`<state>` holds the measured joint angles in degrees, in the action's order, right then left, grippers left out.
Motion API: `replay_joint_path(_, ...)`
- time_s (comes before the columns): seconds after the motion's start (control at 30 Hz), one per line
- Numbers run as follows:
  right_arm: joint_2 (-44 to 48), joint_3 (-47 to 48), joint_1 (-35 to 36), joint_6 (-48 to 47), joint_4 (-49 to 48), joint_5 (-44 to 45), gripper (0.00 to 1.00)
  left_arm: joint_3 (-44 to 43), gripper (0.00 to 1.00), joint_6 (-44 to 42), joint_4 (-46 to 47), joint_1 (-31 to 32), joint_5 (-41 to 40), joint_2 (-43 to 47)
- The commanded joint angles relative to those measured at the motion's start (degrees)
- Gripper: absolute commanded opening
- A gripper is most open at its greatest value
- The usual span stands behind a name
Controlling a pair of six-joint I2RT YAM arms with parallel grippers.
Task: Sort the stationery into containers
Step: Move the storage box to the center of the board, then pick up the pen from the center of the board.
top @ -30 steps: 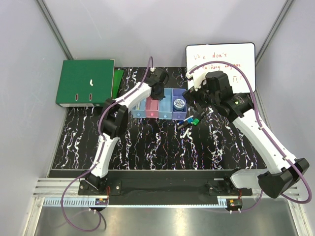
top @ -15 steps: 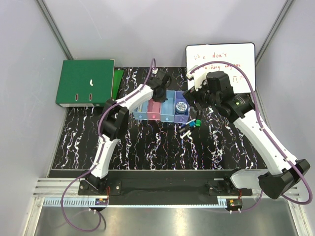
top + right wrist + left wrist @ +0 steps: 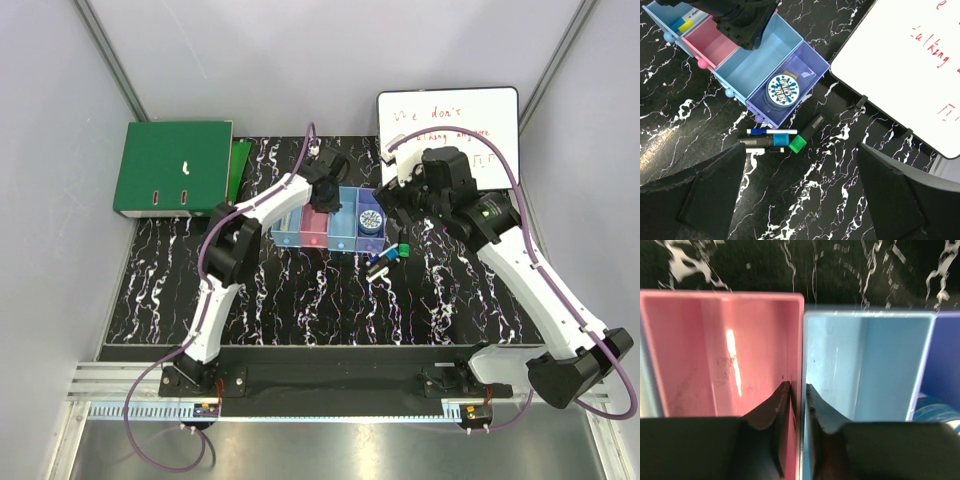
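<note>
While left jaws astride their wall, containers (image 3: 343,232) further right.

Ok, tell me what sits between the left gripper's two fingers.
In the left wrist view, the shared wall of the pink bin and the neighbouring light blue bin stands between the fingers, one finger on each side.

1. We see the left arm (image 3: 207,320) and right arm (image 3: 540,290) built of white links with black joints.
2. We trace a purple cable (image 3: 204,255) along each.
3. We note matt black jaws.
</note>
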<state>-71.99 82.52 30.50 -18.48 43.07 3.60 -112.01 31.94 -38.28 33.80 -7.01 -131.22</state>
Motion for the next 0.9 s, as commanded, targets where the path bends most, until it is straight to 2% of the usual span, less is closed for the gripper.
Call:
replay_joint_path(0.0, 1.5, -1.3, 0.35, 0.55, -1.41, 1.15, 1.0, -1.37, 0.28, 1.37, -3.29, 0.39, 5.42, -0.53)
replay_joint_path(0.2, 1.41, -5.7, -1.06, 6.61, -1.67, 4.75, 1.0, -4.36, 0.42, -2.06, -3.03, -0.4, 8.67, 0.17)
replay_joint_path(0.4, -0.61, -8.16, -2.29, 12.85, -1.59, 8.88, 1.0, -5.77, 0.49, -3.91, -2.59, -1.81, 11.22, 1.49)
replay_joint_path(0.47, -2.79, -8.25, -3.77, 14.77, -1.67, 9.59, 1.0, -6.12, 0.56, -4.7, -1.97, -2.34, 12.97, 2.46)
replay_joint_path(0.63, -8.07, -7.99, -8.43, 19.61, -1.23, 6.96, 1.0, -5.16, 0.71, -7.59, 0.31, -3.3, 15.88, 5.7)
replay_joint_path(0.87, -19.41, -4.83, -16.52, 25.42, -0.53, -3.14, 0.98, -1.2, 0.85, -15.41, 2.25, -4.62, 22.55, 11.5)
